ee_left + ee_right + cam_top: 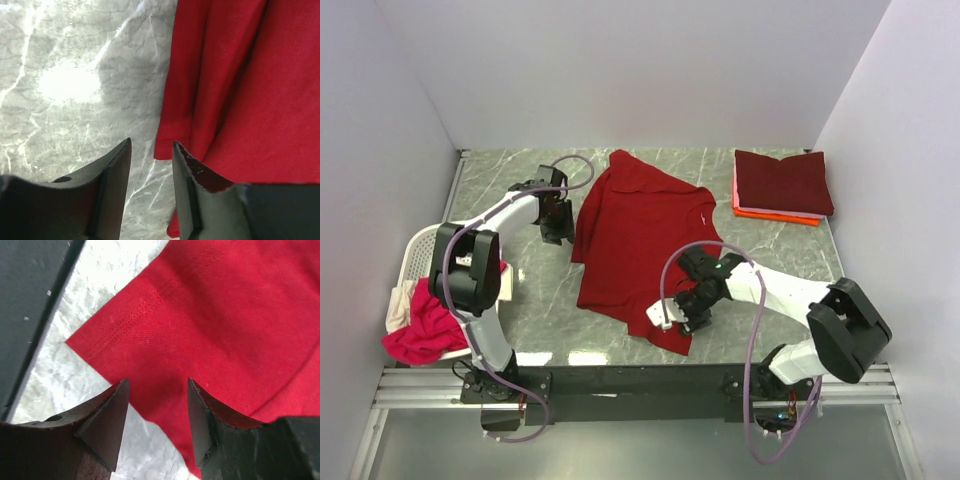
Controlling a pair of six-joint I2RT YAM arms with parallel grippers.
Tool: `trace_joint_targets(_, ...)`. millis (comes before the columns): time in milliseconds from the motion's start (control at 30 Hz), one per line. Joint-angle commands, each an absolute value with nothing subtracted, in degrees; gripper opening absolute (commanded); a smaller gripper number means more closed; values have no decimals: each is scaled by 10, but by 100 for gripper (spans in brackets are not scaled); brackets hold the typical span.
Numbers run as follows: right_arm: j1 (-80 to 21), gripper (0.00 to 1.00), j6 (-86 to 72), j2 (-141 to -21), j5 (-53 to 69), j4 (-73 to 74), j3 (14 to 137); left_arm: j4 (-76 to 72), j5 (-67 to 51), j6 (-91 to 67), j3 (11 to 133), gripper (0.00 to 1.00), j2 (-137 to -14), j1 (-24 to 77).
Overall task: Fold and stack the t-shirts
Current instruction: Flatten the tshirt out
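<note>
A large dark red t-shirt (635, 240) lies spread, slightly rumpled, on the grey marble table. My left gripper (560, 228) hovers open and empty at the shirt's left sleeve; in the left wrist view the sleeve hem (172, 145) sits just ahead of the fingertips (125, 150). My right gripper (688, 318) is open and empty over the shirt's bottom right corner; the right wrist view shows the stitched hem corner (115, 332) under the jaws. A folded maroon shirt (783, 180) lies on an orange one (775, 213) at the back right. Magenta-pink (420, 330) and cream (398, 305) shirts sit in the basket.
A white lattice basket (420, 250) stands at the left table edge beside the left arm. White walls enclose the table on three sides. The black base rail (640, 380) runs along the near edge, also showing in the right wrist view (30, 300).
</note>
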State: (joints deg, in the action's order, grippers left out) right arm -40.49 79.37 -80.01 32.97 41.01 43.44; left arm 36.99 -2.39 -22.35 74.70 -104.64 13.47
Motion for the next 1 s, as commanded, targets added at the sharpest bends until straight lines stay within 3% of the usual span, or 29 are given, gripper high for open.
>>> trace_joint_targets(0,-420,56,816,-814,277,377,417,369,-41,-205,760,45,-1064,137)
trace_joint_targets(300,-453,50,791,-850,227,354,418,390,-38,-199,792,51,-1118,141)
trace_joint_targets(500,-457,29,784,-853,214,363,418,403,-76,-192,796,45,-1145,159)
trace_joint_targets(600,-457,18,780,-848,213,363,412,409,-73,-188,788,36,-1153,168)
trace_joint_targets(700,-457,9,768,-841,208,369,412,413,-74,-185,783,17,-1155,169)
trace_joint_targets(733,-457,6,763,-838,206,371,414,418,-71,-183,784,1,-1154,169)
trace_joint_targets(900,-423,1,756,-757,167,413,405,459,-2,-168,837,0,-1116,136)
trace_joint_targets(967,-364,0,785,-698,176,445,399,495,33,-160,896,0,-1111,99)
